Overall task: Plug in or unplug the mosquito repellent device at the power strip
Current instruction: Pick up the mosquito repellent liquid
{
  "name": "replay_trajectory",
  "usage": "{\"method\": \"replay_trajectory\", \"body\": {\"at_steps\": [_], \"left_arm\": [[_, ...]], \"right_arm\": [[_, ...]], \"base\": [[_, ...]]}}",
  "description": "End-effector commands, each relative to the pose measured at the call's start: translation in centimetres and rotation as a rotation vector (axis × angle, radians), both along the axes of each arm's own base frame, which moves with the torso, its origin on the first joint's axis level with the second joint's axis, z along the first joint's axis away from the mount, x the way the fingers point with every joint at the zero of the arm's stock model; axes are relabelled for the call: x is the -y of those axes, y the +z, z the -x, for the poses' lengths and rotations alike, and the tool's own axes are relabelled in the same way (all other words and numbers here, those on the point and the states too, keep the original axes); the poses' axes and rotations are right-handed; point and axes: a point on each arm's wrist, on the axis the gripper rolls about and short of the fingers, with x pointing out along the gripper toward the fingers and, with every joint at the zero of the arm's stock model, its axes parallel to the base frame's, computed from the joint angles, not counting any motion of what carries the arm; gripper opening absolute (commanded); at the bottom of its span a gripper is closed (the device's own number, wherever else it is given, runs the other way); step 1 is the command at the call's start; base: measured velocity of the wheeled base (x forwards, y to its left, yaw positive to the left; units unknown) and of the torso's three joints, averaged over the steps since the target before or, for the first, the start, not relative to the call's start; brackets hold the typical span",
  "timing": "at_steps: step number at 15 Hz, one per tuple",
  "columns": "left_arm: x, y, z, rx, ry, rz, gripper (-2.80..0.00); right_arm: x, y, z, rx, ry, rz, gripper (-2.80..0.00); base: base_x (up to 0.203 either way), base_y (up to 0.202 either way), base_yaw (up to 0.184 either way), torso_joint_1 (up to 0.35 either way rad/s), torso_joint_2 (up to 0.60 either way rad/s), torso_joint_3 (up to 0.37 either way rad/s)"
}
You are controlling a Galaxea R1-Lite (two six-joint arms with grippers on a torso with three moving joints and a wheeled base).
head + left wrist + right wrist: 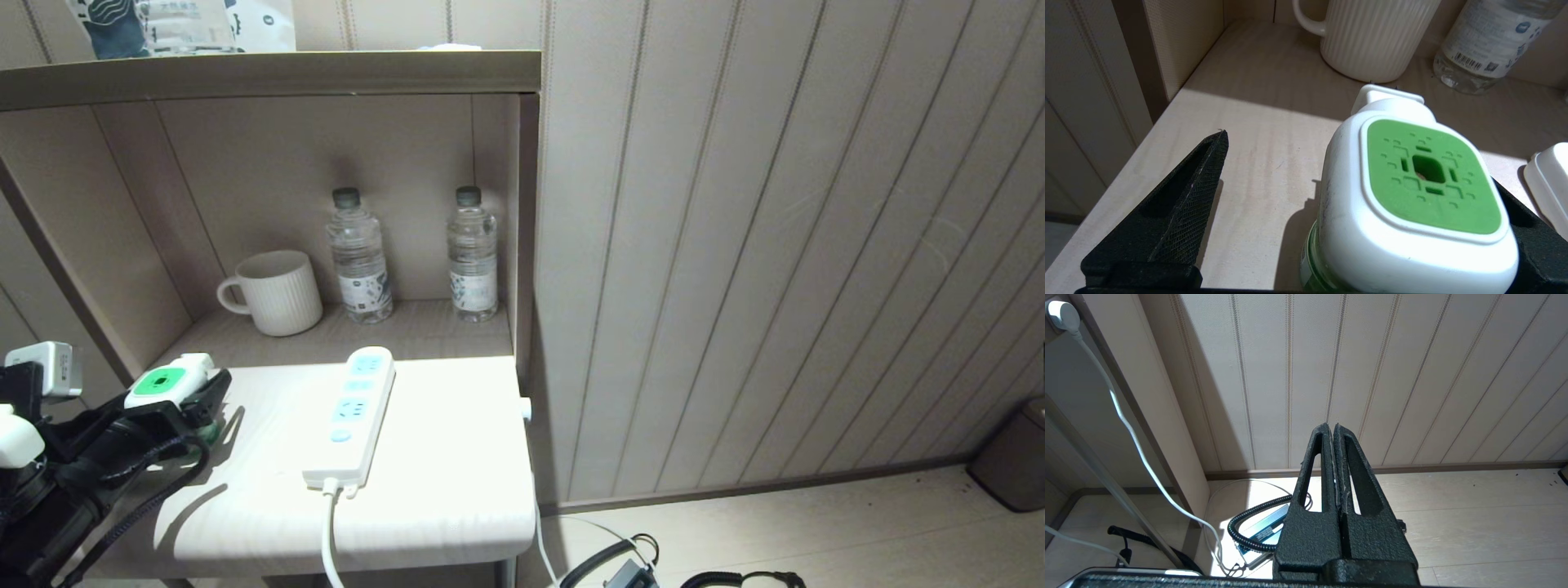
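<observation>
Left wrist view, mosquito repellent device (1412, 204) between spread left tool (1355, 171) fingers

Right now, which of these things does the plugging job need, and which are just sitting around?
Job: mosquito repellent device, between the open left gripper fingers; power strip.
Lying about: mug, two water bottles, floor cables.
</observation>
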Motion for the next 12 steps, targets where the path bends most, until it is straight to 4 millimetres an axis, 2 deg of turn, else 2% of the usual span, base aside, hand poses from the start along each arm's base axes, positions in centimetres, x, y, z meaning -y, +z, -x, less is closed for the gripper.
{"method": "replay_trajectory", "body": {"at_steps": [1, 12], "left_arm": [[-0.02, 0.81, -0.05, 0.065, 0.002, 0.004, 0.00], [-0.08, 1.26, -0.55, 0.092, 0.023, 0.002, 0.00]], "right_arm": [[0.00, 0.00, -0.01, -0.002, 0.000, 0.000, -2.80], [0.00, 0.00, -0.01, -0.002, 0.000, 0.001, -2.80]], "base": [[0.000, 0.000, 0.000, 0.000, 0.00, 0.000], [0.000, 0.000, 0.000, 0.000, 0.00, 0.000]]}}
